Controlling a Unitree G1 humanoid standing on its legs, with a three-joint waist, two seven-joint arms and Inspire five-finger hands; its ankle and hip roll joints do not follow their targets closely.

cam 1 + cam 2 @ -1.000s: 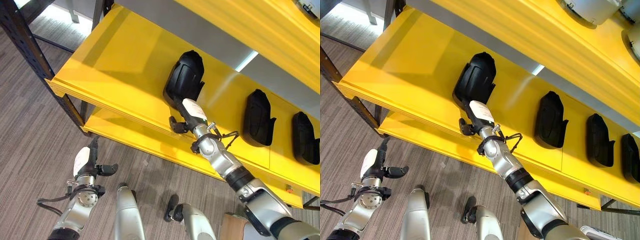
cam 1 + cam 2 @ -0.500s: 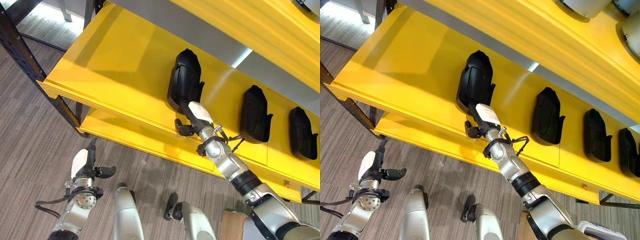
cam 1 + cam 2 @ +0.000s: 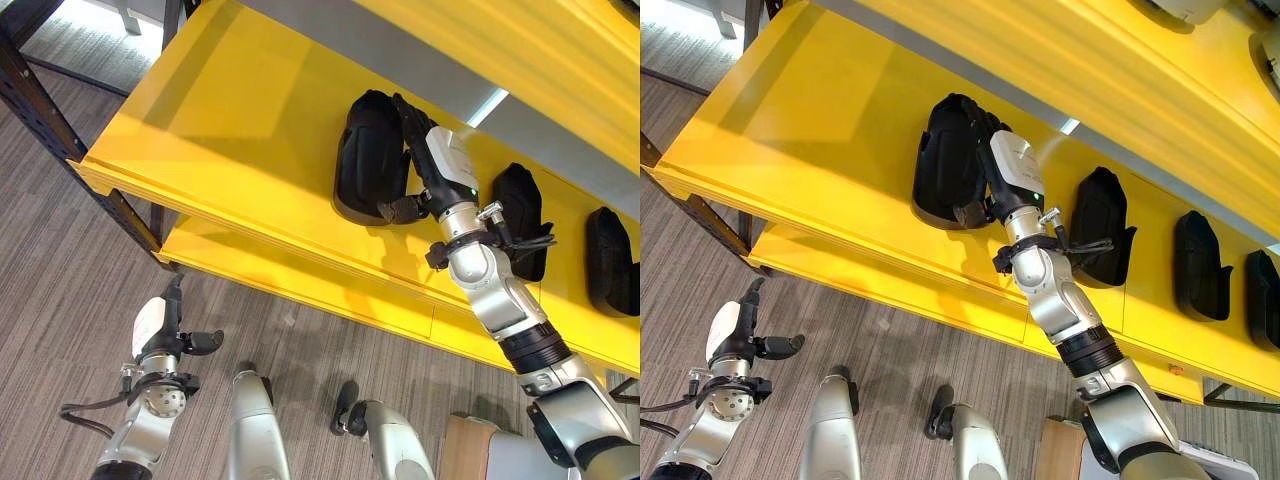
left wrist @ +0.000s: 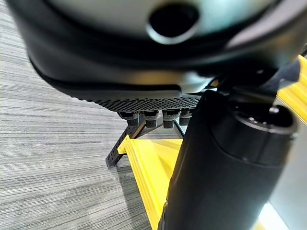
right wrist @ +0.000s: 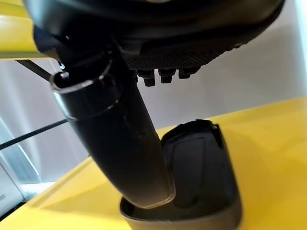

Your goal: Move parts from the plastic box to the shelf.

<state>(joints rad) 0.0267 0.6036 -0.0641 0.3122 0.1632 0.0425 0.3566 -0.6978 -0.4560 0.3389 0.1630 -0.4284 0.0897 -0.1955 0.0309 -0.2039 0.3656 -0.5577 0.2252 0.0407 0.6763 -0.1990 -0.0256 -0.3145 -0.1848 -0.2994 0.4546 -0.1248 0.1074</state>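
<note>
the fingers (image 3: 408, 112) of my right hand (image 3: 438, 165) reach straight up the right side of the black moulded plastic part (image 3: 366, 155), lying against it, while the thumb (image 3: 400, 209) bends in towards its lower edge. i cannot tell from the head views whether that amounts to a grasp; in the right wrist view the thumb hangs in front of the part and i cannot tell whether it touches it, and the fingers are straight rather than curled round anything. the part lies on the long yellow metal shelf (image 3: 230, 110), near the middle of the shelf's depth, its rounded end towards the shelf's front lip.

three more black parts of the same shape lie farther right along that shelf: the second black part (image 3: 520, 215) just behind my right wrist, and the third and fourth black parts (image 3: 608, 262) near the view's right edge, well apart from the first.

my left hand (image 3: 160, 335) hangs low over the grey striped carpet floor (image 3: 60, 260), in front of the shelf's lower yellow tier (image 3: 300, 285), fingers straight and thumb out to the side, holding nothing. a dark perforated steel upright (image 3: 50, 110) carries the shelf at its left end.
</note>
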